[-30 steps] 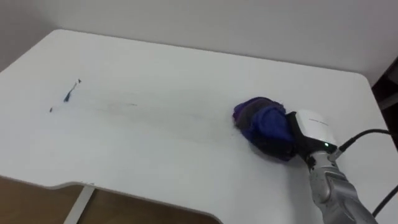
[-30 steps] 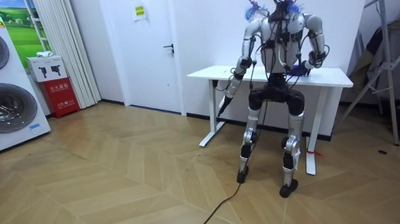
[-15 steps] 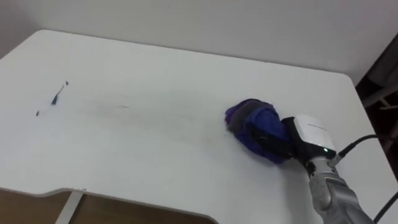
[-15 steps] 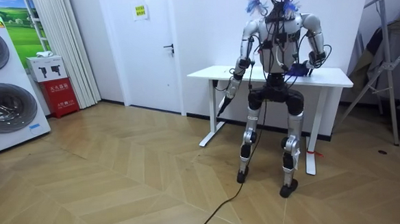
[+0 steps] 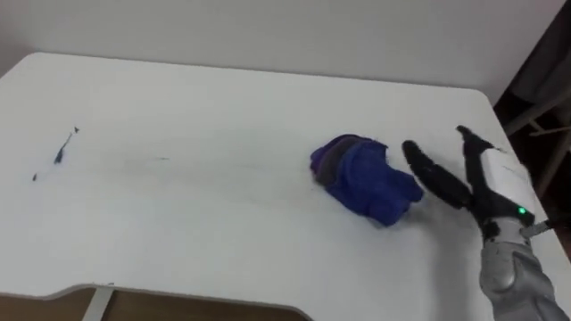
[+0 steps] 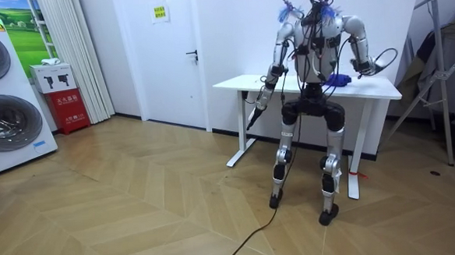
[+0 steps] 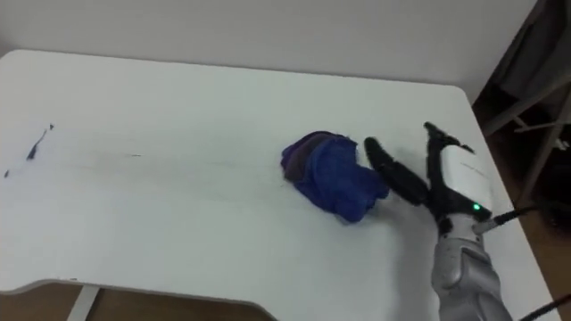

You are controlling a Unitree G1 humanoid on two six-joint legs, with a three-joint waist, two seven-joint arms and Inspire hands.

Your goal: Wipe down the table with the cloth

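Note:
A crumpled blue and purple cloth [image 5: 361, 176] lies on the white table [image 5: 205, 214], right of its middle, with nothing holding it. My right hand [image 5: 482, 189] hovers just to the right of the cloth, open, with its dark fingers [image 5: 435, 183] straight and pointing toward it, apart from it. In the right eye view the same cloth [image 7: 332, 174] and right hand [image 7: 451, 183] appear. A few small dark marks [image 5: 61, 150] sit near the table's left end. In the room view I stand at the table's long side, right hand [image 6: 363, 64] raised, left hand [image 6: 259, 101] hanging low by the table edge.
The table's right edge [image 5: 500, 116] is close behind my right hand. A dark rack [image 6: 442, 61] stands past it, and a wall runs along the table's far side. Faint smears [image 5: 161, 160] cross the tabletop between the marks and the cloth.
My right hand has uncurled from the cloth, let it go and drawn back to the right and up. The cloth stays on the table. The eye views shifted slightly.

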